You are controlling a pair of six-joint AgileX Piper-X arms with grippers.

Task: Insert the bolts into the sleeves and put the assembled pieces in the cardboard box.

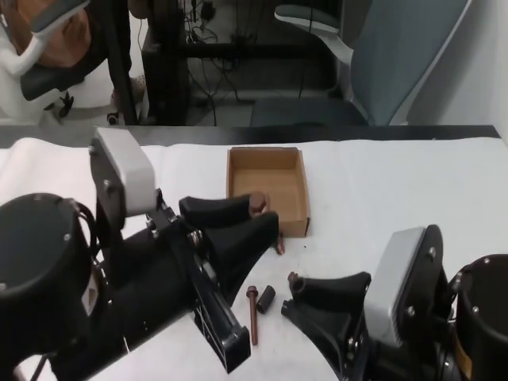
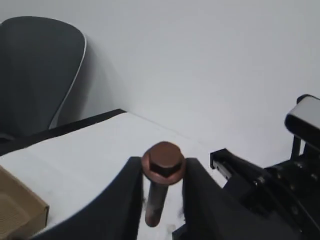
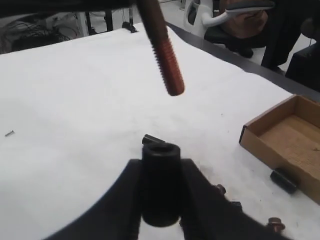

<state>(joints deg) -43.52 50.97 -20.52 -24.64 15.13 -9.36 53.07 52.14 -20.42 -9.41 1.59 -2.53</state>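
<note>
- Clamped in the left gripper (image 2: 163,172), head up: a bolt (image 2: 163,161); threaded end hanging above the sleeve (image 3: 161,187), apart from it, seemingly lined up for insertion.
- Pinched upright in the right gripper (image 3: 161,167): that sleeve, open mouth upward to receive the thread.
- Lying on the white-clothed surface (image 1: 397,190) near the cardboard box (image 1: 302,190): a spare bolt (image 1: 253,317) beside a spare sleeve (image 1: 266,299).
- Beyond the far edge: an office chair (image 1: 397,55); cables.

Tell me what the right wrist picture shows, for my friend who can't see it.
The right gripper holds a black sleeve between its fingers, open end toward the threaded tip of a copper-coloured bolt that is close but not yet in. Off to the side, a cardboard box sits on the white cloth.
</note>
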